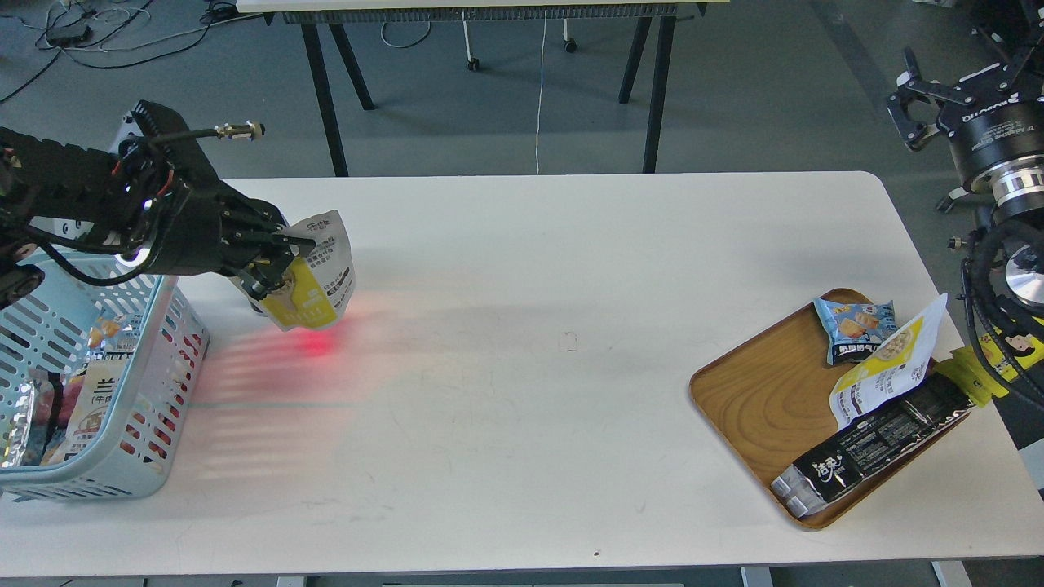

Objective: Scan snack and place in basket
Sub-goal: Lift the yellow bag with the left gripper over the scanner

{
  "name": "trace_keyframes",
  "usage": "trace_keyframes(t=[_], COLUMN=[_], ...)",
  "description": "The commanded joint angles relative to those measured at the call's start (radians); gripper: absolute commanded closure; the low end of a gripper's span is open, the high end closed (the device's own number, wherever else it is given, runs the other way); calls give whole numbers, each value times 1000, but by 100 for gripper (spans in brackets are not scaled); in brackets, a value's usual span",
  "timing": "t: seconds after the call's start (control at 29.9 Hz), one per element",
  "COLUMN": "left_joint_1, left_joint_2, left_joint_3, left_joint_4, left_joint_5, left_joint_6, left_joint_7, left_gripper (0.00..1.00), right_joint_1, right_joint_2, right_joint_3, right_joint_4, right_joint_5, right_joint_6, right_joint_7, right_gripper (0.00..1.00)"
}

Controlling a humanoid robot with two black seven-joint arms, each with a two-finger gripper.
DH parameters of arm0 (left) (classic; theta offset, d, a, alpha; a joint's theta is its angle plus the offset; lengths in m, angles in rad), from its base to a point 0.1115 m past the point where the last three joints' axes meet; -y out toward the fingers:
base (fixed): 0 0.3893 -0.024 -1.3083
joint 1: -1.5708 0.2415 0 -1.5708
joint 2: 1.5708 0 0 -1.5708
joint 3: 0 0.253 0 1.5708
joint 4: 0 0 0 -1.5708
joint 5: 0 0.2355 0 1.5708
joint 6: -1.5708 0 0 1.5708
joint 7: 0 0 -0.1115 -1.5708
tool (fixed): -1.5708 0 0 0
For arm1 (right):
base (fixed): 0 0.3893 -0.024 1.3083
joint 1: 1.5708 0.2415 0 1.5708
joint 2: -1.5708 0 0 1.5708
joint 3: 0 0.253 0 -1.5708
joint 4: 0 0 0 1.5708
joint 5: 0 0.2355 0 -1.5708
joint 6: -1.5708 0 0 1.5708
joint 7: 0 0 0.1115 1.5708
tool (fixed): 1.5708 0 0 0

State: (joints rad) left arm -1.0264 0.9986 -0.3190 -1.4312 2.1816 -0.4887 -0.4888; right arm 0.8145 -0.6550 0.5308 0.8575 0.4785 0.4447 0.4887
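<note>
The snack [322, 273] is a small yellow pouch with a silvery-white top and white printed back. My left gripper [281, 253] is shut on it and holds it above the white table [522, 342], just right of the pale blue slotted basket [155, 440]. A red glow lies on the table under the pouch. The basket stands at the table's left edge with several packets inside. My right gripper [917, 110] is raised off the table's far right corner, open and empty.
A wooden tray [758, 399] at the right holds a small blue packet [855, 328], a larger white-and-yellow pouch [885, 363] and a long black packet [877, 444]. Black table legs [326, 98] stand beyond the far edge.
</note>
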Motion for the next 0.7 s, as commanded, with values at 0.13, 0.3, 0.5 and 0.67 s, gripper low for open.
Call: trace_keyframes(t=[0.13, 0.3, 0.5, 0.67], left_joint_1=[0, 5, 25, 28], left_joint_2=[-5, -9, -15, -20], left_joint_3=[0, 1, 1, 1], left_joint_4=[-2, -2, -2, -2], left_joint_5=[0, 0, 0, 0], left_joint_6=[0, 0, 0, 0], left_joint_7=[0, 0, 0, 0], left_gripper=[100, 100, 100, 100], right_joint_1=[2, 6, 9, 14], right_joint_2=[0, 0, 0, 0], right_joint_3=[2, 0, 0, 0], right_joint_4=[0, 0, 0, 0], right_joint_5=[0, 0, 0, 0], right_joint_6=[0, 0, 0, -1], right_joint_7=[0, 0, 0, 0], right_gripper=[1, 1, 1, 1])
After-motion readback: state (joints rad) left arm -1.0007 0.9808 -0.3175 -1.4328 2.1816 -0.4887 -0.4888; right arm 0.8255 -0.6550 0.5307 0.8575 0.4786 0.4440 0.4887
